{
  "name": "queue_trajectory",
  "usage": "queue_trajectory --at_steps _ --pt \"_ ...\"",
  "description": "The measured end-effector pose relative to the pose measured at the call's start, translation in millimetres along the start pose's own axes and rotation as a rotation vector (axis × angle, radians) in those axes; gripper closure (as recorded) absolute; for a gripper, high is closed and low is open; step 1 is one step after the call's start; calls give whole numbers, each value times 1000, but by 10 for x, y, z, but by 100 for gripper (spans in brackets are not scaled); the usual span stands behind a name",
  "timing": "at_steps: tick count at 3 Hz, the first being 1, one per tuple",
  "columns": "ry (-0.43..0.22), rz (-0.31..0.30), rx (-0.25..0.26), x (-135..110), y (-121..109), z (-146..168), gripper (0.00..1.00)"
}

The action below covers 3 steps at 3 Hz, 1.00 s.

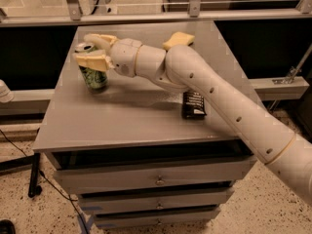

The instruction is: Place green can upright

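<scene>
The green can [95, 78], mottled green and white with a silver top and pull tab, stands upright near the back left of the grey table [126, 123], its base on or just above the surface. My gripper [85, 48] reaches in from the right and is opening around the can's upper part. One cream finger [91, 61] lies across the can's front and the other [99, 37] is behind it. The arm [209, 94] stretches across the table from the lower right.
A flat black snack wrapper [193, 105] lies on the table's right side, partly under the arm. A yellow sponge [178, 40] sits at the back. Drawers [156, 179] are below the tabletop. A metal rail [195, 16] runs behind the table.
</scene>
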<state>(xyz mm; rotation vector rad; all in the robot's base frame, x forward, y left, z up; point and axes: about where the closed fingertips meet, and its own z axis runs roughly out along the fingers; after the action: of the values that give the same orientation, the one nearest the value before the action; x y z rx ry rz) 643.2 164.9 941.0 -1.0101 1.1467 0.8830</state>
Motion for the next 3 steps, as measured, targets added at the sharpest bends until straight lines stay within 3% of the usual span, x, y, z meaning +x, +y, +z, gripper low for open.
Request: queue_trajectory --at_steps 3 --pt "29 23 -1 101 42 -137 14"
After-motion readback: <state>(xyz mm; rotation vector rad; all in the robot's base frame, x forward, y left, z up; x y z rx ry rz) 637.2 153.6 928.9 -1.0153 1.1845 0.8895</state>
